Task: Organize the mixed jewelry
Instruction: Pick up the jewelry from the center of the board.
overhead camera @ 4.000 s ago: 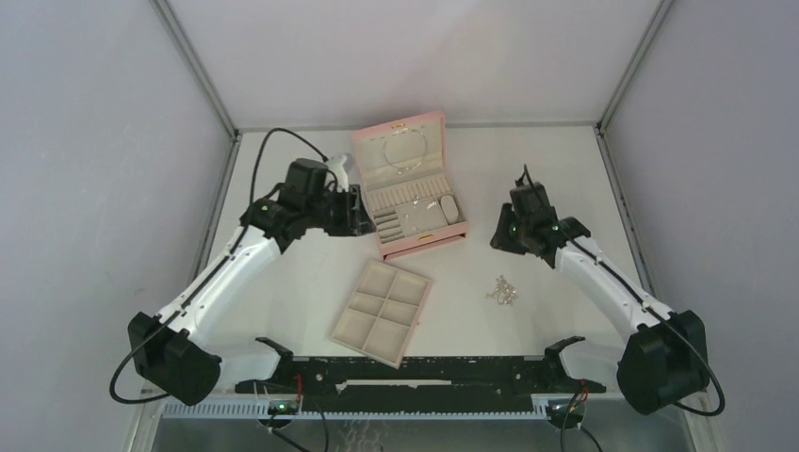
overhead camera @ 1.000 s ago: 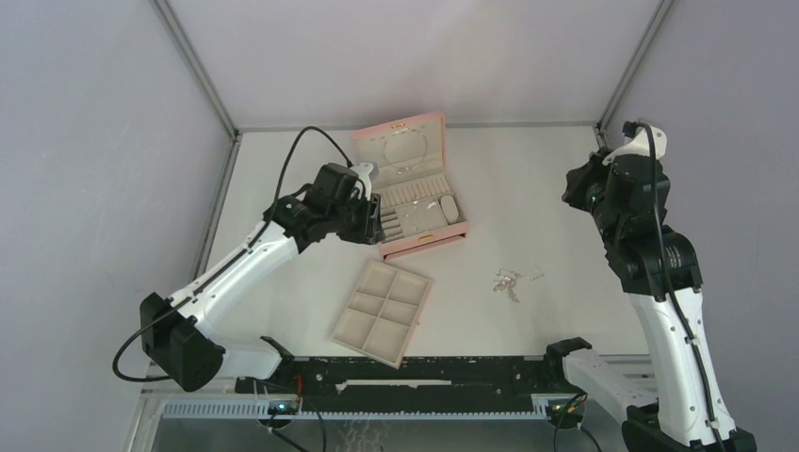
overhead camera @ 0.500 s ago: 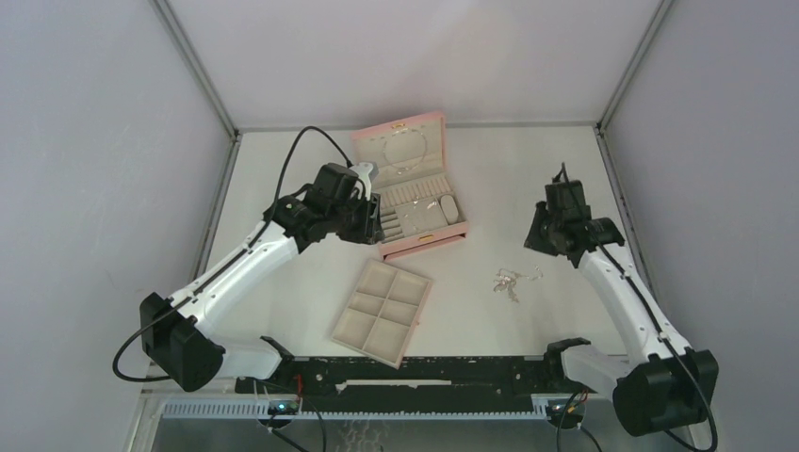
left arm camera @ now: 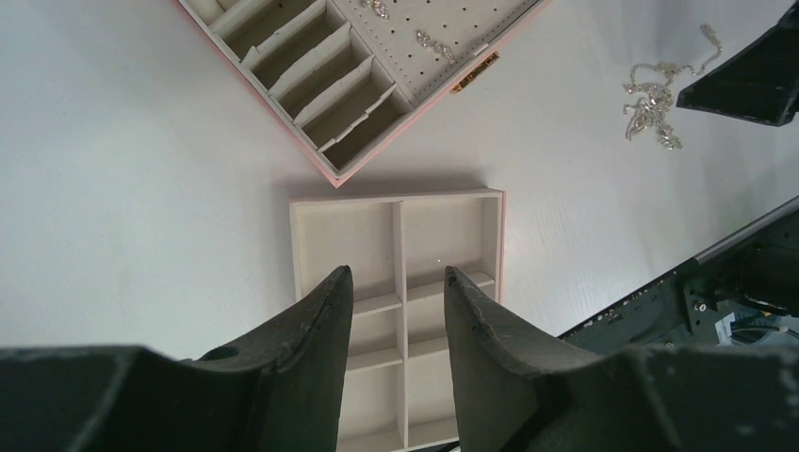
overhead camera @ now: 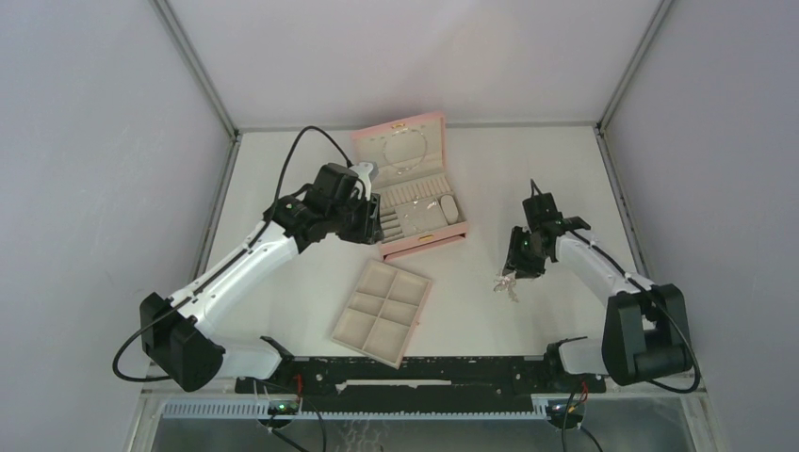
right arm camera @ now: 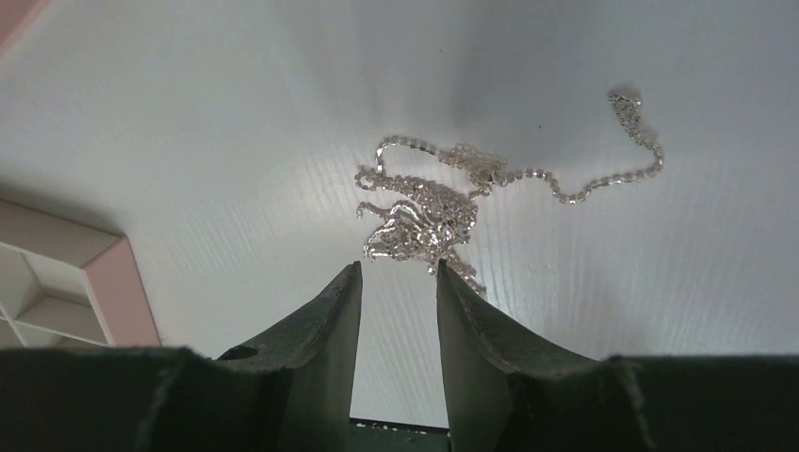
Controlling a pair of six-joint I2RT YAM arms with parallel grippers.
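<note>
A: Mixed jewelry (right arm camera: pixel 424 212): a tangle of thin silver chain, beaded and glinting, is lying on the white table (overhead camera: pixel 528 188). In the right wrist view one strand is trailing off to the right.
B: Right gripper (right arm camera: pixel 398 268) is hovering just short of the tangle, tips pointing at it, fingers parted slightly, gripping nothing.
A: Pink box (overhead camera: pixel 424 242) is standing open. Small silver pieces are sitting on its dotted beige pad, with ridged slots alongside.
B: Six-cell beige tray (left arm camera: pixel 396 197) is lying below the left gripper (left arm camera: pixel 394 273), which is slightly parted and holding nothing.
</note>
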